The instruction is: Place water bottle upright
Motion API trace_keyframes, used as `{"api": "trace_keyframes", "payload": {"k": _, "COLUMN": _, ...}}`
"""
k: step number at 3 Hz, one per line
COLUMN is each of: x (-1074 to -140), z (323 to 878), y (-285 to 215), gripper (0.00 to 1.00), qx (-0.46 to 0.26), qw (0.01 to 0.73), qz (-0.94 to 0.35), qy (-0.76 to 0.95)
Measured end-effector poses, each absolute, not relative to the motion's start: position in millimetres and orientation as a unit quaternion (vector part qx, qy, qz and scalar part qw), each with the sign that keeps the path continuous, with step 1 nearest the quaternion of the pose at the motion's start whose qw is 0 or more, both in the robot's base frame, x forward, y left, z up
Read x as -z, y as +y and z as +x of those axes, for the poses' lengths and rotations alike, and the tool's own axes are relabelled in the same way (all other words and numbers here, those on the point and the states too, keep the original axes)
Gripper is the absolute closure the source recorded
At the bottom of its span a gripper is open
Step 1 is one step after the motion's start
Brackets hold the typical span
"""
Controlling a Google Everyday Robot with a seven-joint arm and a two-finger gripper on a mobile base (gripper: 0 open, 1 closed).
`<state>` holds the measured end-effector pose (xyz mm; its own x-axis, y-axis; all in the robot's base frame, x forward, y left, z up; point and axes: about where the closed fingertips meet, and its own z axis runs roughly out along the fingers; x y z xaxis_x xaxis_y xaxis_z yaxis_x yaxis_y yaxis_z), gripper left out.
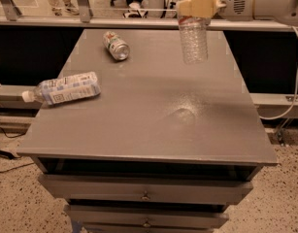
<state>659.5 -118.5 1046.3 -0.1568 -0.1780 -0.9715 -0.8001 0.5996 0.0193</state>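
The water bottle (193,35) is a small clear ribbed bottle with a red-and-white band near its neck. It hangs upright, neck up, above the far right part of the grey table (153,115). My gripper (197,6) comes in from the right at the top of the view and is shut on the bottle's upper body with its pale fingers (203,5). The bottle's base is off the table top. Its cap is out of view above the fingers.
A larger bottle with a white-blue label (63,89) lies on its side at the table's left edge. A metal can (115,45) lies on its side at the far left. Drawers (146,194) are below the front edge. A cable (296,76) hangs at the right.
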Motion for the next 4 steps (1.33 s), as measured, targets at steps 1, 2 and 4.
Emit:
{"api": "trace_keyframes", "payload": {"k": 1, "x": -1046.0, "z": 658.6, "y": -117.7, "gripper": 1.0, "qx": -0.287, "qw": 0.563, "qz": -0.371, "qy": 0.68}}
{"api": "trace_keyframes", "payload": {"k": 2, "x": -1035.0, "z": 657.3, "y": -120.2, "gripper": 1.0, "qx": -0.337, "qw": 0.595, "qz": -0.44, "qy": 0.582}}
{"api": "trace_keyframes", "payload": {"k": 4, "x": -1002.4, "z": 654.0, "y": -143.9, "gripper": 1.0, "qx": -0.339, "qw": 0.653, "qz": -0.515, "qy": 0.439}}
